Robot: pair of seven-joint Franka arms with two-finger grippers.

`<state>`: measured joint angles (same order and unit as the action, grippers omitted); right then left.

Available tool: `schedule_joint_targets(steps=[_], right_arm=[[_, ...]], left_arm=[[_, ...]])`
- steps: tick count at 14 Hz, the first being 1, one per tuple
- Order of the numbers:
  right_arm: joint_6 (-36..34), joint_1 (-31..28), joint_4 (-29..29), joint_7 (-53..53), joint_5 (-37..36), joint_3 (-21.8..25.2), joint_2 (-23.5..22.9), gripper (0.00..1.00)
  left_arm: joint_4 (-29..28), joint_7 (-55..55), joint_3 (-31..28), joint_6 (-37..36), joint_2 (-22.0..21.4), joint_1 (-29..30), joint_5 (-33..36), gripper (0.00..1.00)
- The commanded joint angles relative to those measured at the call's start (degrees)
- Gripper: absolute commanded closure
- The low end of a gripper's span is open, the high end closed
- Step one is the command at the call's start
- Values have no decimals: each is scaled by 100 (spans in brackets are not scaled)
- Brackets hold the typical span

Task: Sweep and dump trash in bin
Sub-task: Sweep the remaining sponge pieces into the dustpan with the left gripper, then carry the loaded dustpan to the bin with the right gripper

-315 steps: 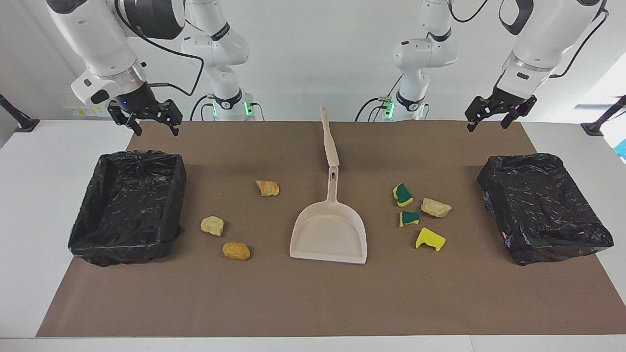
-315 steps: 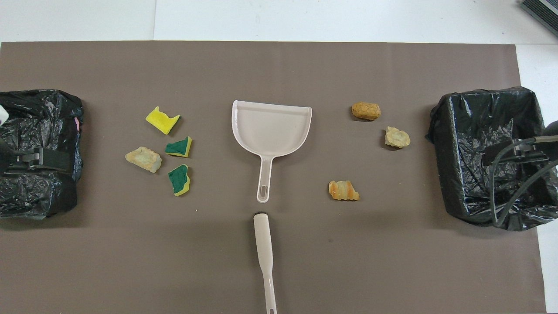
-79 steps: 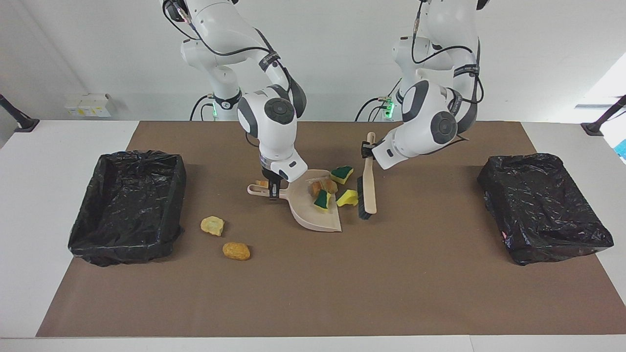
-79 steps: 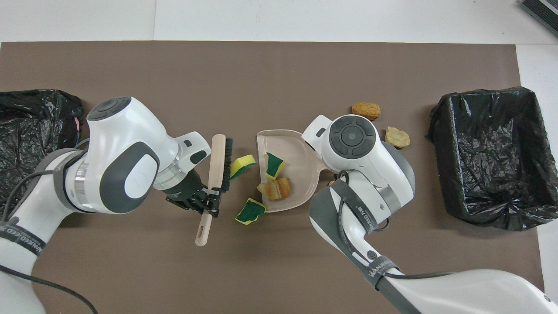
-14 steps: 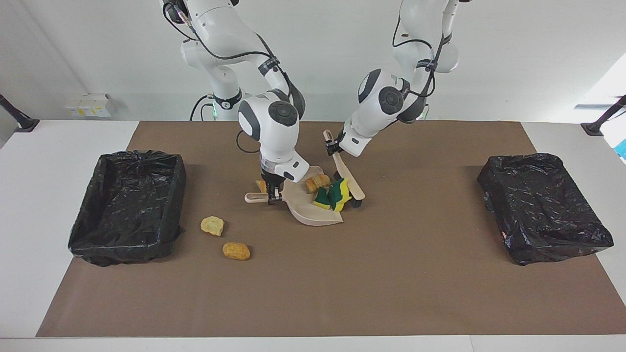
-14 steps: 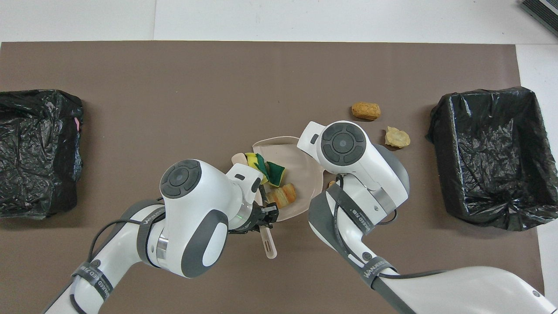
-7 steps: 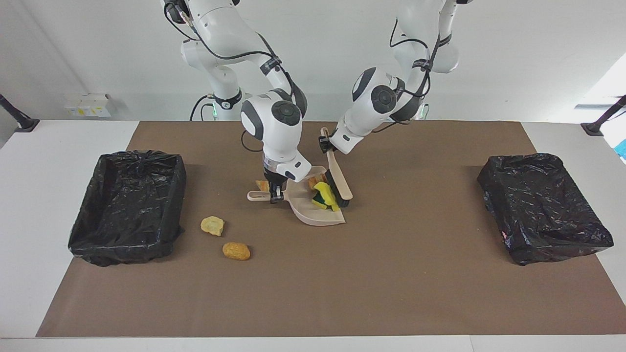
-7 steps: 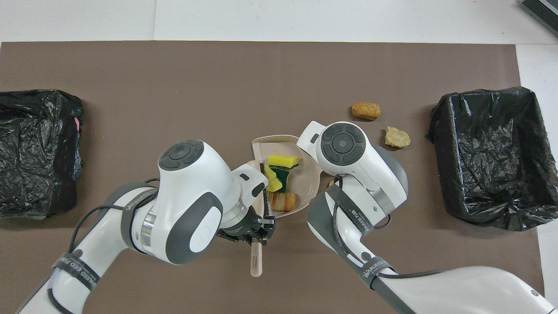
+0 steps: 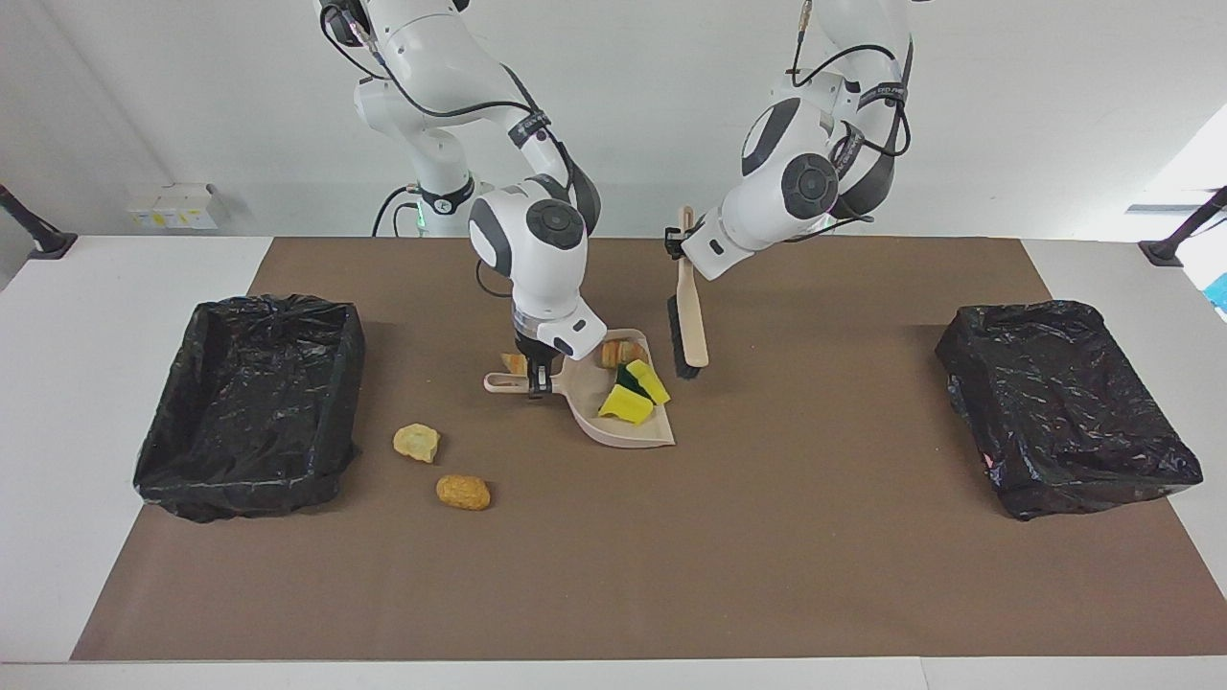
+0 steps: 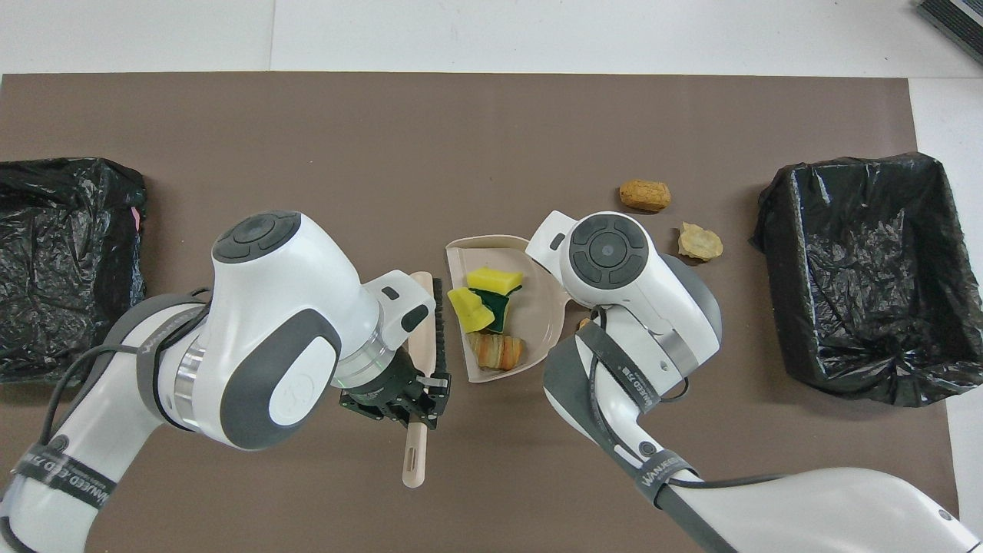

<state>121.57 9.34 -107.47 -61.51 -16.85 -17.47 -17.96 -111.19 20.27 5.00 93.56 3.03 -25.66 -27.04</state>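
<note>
Trash partly gathered in the dustpan

Trash pieces lie in two groups. Yellow-and-green sponge pieces (image 9: 633, 391) and a bread chunk (image 10: 498, 349) sit in the beige dustpan (image 9: 623, 431) at mid-tabletop. Three bread chunks (image 9: 464, 492) remain on the brown mat (image 9: 613, 575), between the dustpan and the black-lined bin (image 9: 251, 402) at the right arm's end. A second lined bin (image 9: 1064, 407) stands at the left arm's end.

Right gripper (image 9: 535, 376) has its fingers clamped on the dustpan's handle (image 9: 503, 384). Left gripper (image 9: 679, 244) grips the hand brush (image 9: 688, 321) by its handle, fingers closed, bristles just beside the dustpan's open edge.
</note>
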Motion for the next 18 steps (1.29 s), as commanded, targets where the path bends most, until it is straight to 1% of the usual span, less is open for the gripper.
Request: schedule_joint_targets(steps=[1,3,4,6,8,11,12,14,16,17,18], right_arm=[[24,-344,15,-184,479,-72,30,100],[77,-476,42,-545,866,-63,152,100],[94,-564,68,-703,902,-63,214,100],[42,-739,147,-958,972,-72,328,100],[-19,-871,191,-1222,1061,-63,495,100],[-282,-1284,304,-1363,1061,-55,654,100],[-492,-1459,462,-1503,1061,-54,645,100],[-678,-1837,630,-1732,1061,-54,627,100],[-749,-2320,683,-2126,1061,-54,627,100],[-758,-2583,718,-2372,1061,-54,610,100],[-758,-2830,753,-2670,1061,-54,584,100]], left_arm=[[27,-146,-69,-145,-345,175,547,100],[45,-592,-104,-154,-583,473,813,100],[89,-716,-122,-154,-697,666,944,100],[290,-788,-122,-154,-838,852,1470,100],[379,-805,-157,-128,-830,966,1875,100],[467,-980,-166,-101,-830,1169,2307,100],[450,-1059,-166,-128,-847,1169,2386,100],[336,-956,-157,-250,-952,1152,2387,100],[90,-754,-114,-671,-1163,1064,2282,100],[-102,-561,-87,-673,-1295,968,2108,100],[-287,-246,-96,-612,-1444,715,1967,100]])
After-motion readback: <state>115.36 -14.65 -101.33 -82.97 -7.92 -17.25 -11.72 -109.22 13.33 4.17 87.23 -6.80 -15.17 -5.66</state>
